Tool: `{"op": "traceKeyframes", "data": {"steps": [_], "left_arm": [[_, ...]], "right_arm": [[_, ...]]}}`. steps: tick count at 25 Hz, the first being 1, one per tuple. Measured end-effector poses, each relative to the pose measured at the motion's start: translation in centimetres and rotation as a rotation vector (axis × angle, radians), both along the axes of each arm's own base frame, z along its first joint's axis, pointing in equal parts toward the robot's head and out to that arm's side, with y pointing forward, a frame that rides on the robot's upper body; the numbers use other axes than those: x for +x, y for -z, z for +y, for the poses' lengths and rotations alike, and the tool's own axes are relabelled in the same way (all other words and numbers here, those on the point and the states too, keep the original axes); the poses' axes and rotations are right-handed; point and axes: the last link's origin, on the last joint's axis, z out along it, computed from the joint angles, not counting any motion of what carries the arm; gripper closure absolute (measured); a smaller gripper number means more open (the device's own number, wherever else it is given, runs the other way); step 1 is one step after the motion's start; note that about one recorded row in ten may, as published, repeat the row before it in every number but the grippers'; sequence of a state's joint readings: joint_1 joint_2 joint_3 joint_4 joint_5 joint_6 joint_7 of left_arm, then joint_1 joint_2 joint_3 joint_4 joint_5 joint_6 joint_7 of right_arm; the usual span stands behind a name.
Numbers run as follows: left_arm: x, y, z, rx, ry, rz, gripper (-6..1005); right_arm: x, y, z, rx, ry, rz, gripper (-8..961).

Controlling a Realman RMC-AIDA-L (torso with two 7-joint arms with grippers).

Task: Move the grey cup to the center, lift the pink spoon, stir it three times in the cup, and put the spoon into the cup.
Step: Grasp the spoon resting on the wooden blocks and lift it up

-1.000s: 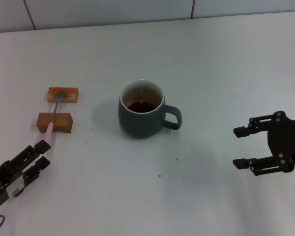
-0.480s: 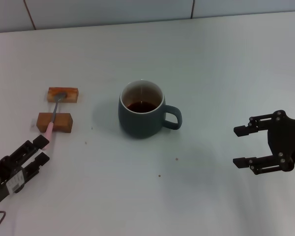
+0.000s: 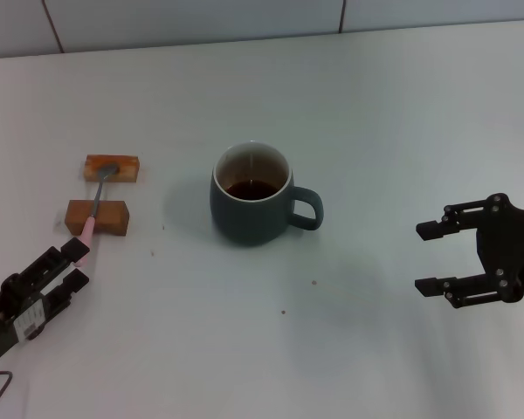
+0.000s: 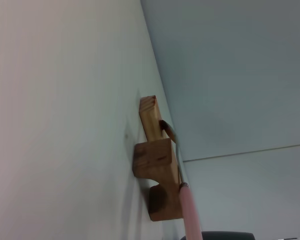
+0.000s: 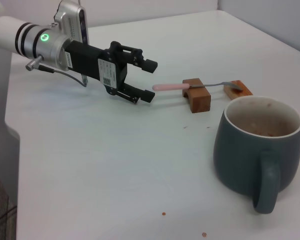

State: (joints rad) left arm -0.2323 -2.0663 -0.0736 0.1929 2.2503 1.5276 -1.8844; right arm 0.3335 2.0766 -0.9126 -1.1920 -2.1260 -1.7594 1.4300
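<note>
The grey cup [image 3: 251,206] is standing upright holding dark liquid, the pink spoon [image 3: 96,202] lying well to its left.

A plain white table [image 3: 375,113] fills the view. Along its far edge runs a pale tiled wall [image 3: 192,17] with thin dark grout lines. On the left part of the table sit two small brown wooden blocks, one behind the other and a little apart. The far block [image 3: 112,167] is low and flat, lying crosswise. The near block [image 3: 97,217] is slightly taller, also crosswise, with a notch cut into its underside, visible from a low angle. A few tiny dark specks [image 3: 313,283] lie scattered on the table toward the front, near the middle.
</note>
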Motion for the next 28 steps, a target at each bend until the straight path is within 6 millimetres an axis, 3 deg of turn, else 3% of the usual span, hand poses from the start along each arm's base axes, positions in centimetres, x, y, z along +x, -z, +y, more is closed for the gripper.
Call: {"op": "traceKeyframes", "data": {"steps": [28], "left_arm": [[-0.06,0.32,0.65,0.020,-0.037,-0.010,230]], "right_arm": [[-0.10,-0.06,0.11,0.006,-0.003,-0.005,249]]}}
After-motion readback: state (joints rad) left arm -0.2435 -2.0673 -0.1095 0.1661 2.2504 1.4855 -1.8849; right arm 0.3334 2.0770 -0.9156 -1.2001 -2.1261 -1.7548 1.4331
